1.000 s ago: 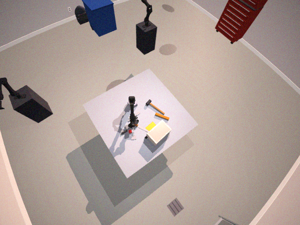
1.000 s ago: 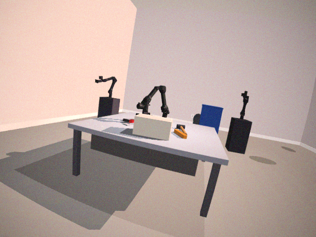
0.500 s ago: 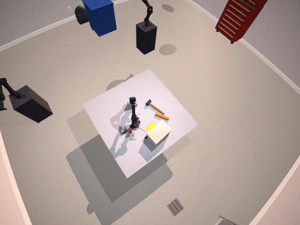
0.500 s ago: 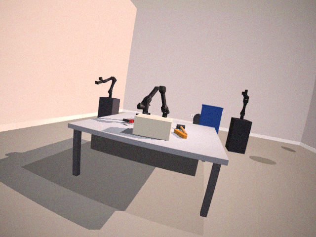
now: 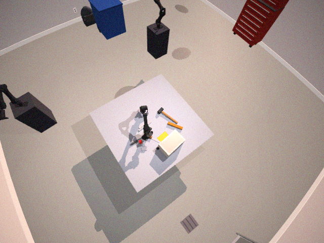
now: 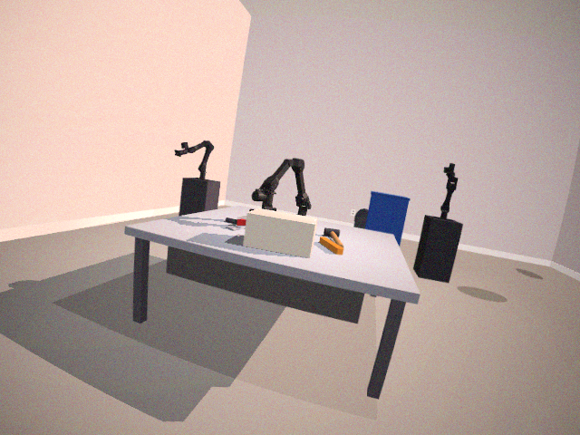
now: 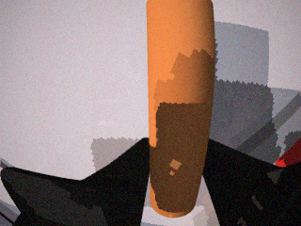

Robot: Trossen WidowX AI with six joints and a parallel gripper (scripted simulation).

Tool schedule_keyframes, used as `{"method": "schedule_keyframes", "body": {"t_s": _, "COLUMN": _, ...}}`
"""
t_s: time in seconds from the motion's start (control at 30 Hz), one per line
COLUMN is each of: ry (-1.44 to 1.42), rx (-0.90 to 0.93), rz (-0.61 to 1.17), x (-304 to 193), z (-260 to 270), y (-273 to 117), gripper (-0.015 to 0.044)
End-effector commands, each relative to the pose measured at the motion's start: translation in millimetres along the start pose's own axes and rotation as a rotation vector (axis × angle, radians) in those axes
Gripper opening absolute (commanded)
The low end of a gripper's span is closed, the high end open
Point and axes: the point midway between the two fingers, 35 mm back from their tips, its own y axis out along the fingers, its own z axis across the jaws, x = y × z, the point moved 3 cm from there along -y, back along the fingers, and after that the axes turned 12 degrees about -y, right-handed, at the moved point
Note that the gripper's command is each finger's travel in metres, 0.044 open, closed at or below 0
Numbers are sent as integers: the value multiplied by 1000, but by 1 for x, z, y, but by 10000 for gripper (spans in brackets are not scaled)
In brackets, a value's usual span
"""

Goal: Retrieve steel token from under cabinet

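The cream cabinet stands on the table. The yellow marked area lies beside it, on the arm's side. My gripper is shut on the orange handle of a tool. The tool's thin shaft points from the gripper towards the cabinet, its far end close to the cabinet's edge. In the exterior view the fingertips are hidden behind the cabinet. The steel token is not visible in any view, and the vent slots cannot be made out.
A hammer and an orange bar lie to one side of the marked area. A black-handled tool with a red part lies close beside the gripper. A small black object is at the cabinet's corner.
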Motion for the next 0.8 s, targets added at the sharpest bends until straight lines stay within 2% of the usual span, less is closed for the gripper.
{"method": "schedule_keyframes", "body": {"t_s": 0.0, "ry": 1, "rx": -1, "rz": 0, "x": 7, "z": -2, "y": 0, "gripper": 0}}
{"method": "schedule_keyframes", "body": {"t_s": 0.77, "ry": 1, "rx": -1, "rz": -2, "x": 38, "z": -10, "y": -1, "gripper": 0}}
